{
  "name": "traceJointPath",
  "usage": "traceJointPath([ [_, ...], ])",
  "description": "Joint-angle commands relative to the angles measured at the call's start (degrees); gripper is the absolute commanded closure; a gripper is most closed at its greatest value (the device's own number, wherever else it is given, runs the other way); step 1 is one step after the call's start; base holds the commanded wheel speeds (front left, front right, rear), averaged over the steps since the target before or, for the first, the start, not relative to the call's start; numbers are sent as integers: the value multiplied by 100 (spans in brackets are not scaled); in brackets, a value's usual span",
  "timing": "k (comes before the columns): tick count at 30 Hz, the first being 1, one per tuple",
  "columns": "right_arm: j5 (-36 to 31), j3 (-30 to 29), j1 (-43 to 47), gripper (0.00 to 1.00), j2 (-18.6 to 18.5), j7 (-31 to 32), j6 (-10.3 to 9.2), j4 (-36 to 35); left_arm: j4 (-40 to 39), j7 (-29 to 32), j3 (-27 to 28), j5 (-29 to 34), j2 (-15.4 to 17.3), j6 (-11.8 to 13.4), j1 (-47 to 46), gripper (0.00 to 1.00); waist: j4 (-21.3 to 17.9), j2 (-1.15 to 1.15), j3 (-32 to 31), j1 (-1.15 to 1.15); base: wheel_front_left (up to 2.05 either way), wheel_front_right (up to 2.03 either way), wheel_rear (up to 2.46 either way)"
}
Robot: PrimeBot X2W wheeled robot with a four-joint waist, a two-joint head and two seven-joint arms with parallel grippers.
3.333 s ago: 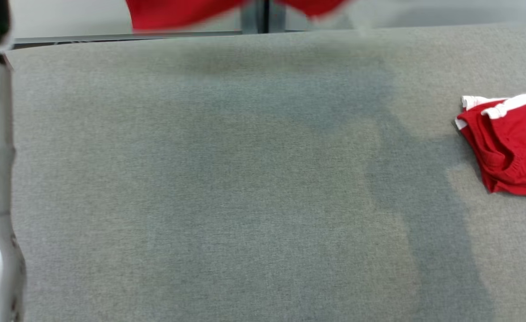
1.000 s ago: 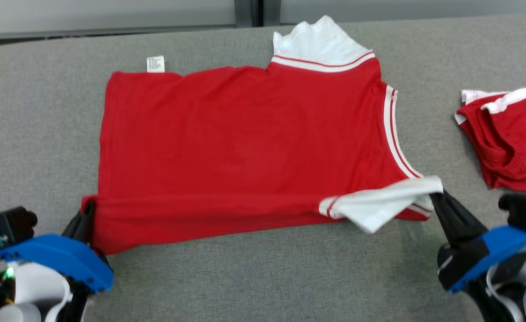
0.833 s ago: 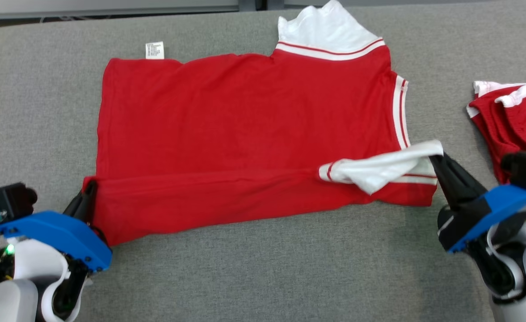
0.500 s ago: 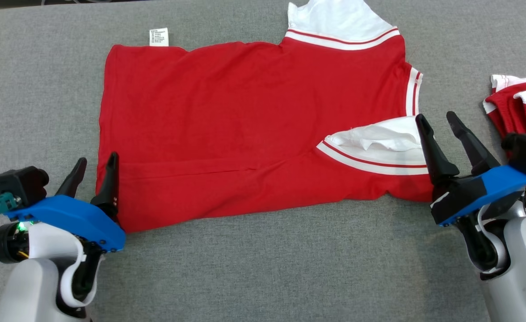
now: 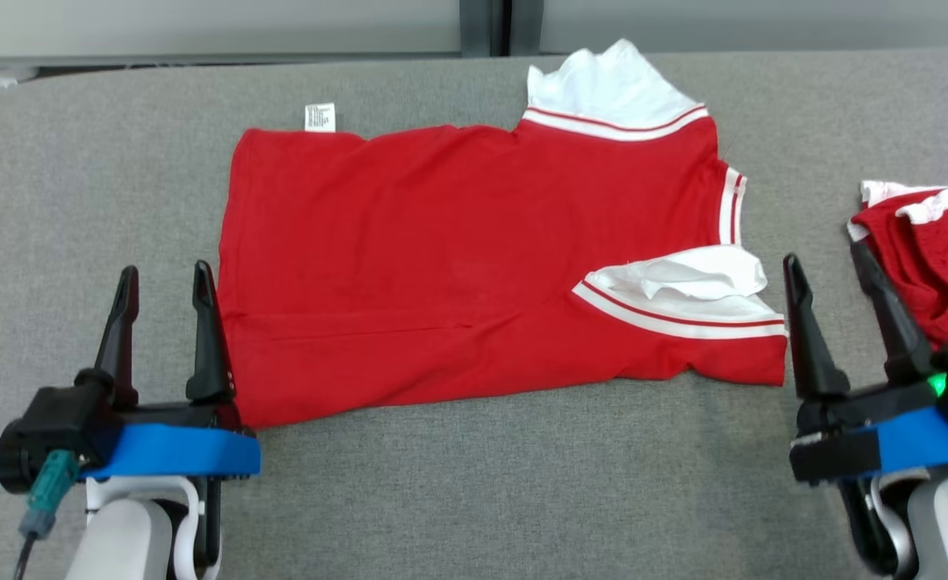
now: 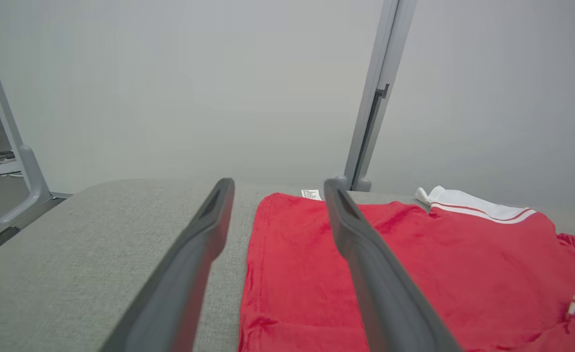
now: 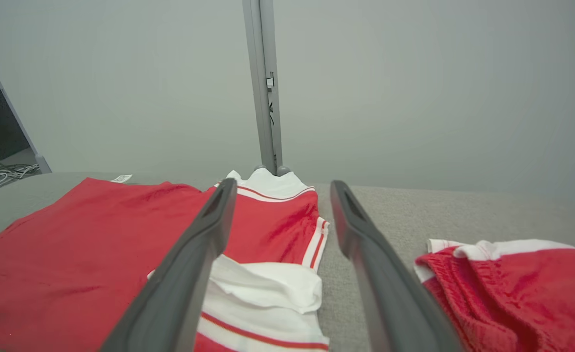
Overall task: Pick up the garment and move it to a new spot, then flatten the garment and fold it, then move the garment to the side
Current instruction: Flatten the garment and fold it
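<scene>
The garment point(image 5: 457, 258) is a red T-shirt with white striped sleeves, lying spread on the grey table point(image 5: 490, 483), its near edge folded over. A white sleeve point(image 5: 683, 294) lies rumpled at its near right corner. My left gripper point(image 5: 163, 278) stands open just off the shirt's near left corner, nothing between its fingers. My right gripper point(image 5: 828, 266) stands open just right of the near sleeve, also empty. The left wrist view shows the garment point(image 6: 414, 264) under my right finger point(image 6: 365, 264). In the right wrist view the sleeve point(image 7: 267, 288) lies between the fingers.
A second red garment with white trim point(image 5: 933, 258) lies bunched at the table's right edge, close to my right gripper; it also shows as red shorts point(image 7: 512, 288). A white label point(image 5: 320, 118) sticks out at the shirt's far edge. A grey partition post point(image 5: 486, 26) stands behind the table.
Both grippers have opened and let go of the shirt's near corners, then drawn back toward me. The folded near edge and sleeve now lie flat on the table. The camera has shifted.
</scene>
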Motion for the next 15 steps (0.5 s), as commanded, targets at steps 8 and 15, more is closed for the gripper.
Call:
traceJointPath([
  [8,-250,-195,997,0,385,363,0,-755,-62,-142,-68,276,106,81,641,0,-130,0,-437,1,0,0,0],
  [15,-235,-281,1316,0,533,518,0,-926,31,-136,-82,206,143,66,916,0,-149,0,-583,1,0,0,0],
])
